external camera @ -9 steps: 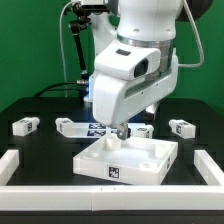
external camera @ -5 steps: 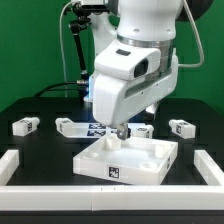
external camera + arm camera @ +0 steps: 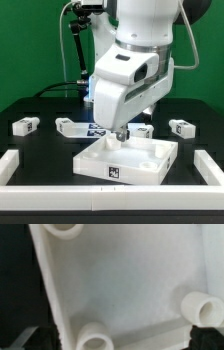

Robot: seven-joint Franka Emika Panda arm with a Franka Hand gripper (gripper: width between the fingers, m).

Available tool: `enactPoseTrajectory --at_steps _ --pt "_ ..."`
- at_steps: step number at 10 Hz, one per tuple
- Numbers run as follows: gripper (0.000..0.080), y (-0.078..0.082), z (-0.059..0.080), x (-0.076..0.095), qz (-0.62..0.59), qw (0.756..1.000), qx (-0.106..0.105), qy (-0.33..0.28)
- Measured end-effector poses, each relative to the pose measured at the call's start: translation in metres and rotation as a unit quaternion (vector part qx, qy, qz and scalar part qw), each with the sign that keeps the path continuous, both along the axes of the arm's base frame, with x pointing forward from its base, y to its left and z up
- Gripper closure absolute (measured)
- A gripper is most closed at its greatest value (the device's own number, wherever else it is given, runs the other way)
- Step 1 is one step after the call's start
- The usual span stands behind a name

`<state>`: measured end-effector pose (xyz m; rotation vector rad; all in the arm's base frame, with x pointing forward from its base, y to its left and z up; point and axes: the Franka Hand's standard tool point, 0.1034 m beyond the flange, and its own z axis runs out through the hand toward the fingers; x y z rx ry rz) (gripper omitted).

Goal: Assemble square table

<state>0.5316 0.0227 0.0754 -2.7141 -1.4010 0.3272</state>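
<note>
The white square table top (image 3: 128,158) lies on the black table with its rim up and a tag on its front wall. My gripper (image 3: 119,133) hangs low over its back left corner. In the wrist view the top (image 3: 130,274) fills the picture, with round leg sockets (image 3: 97,341) in it. The gripper (image 3: 120,343) is open; one dark finger (image 3: 34,336) is outside the top's edge and the other is over its inside. Several short white leg blocks lie behind the top: two at the exterior view's left (image 3: 25,126) (image 3: 68,126) and two at its right (image 3: 143,130) (image 3: 182,127).
The marker board (image 3: 98,127) lies behind the top, partly hidden by the arm. Long white border rails run along the exterior view's left (image 3: 18,165), right (image 3: 206,166) and front (image 3: 110,196). A camera stand (image 3: 78,40) rises at the back.
The arm has shifted very slightly above the top's back left corner. The table top and the leg blocks have not moved.
</note>
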Motion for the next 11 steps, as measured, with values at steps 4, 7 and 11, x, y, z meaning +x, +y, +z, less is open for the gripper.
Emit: enactPoseTrajectory --at_steps 4,7,11 --pt "0.015 0.013 -0.009 -0.028 0.114 0.993 0.029 -0.007" --pt "0.015 0.014 -0.009 -0.029 0.104 0.994 0.027 -0.008" --pt "0.015 0.038 -0.039 -0.089 0.01 0.999 0.027 -0.036"
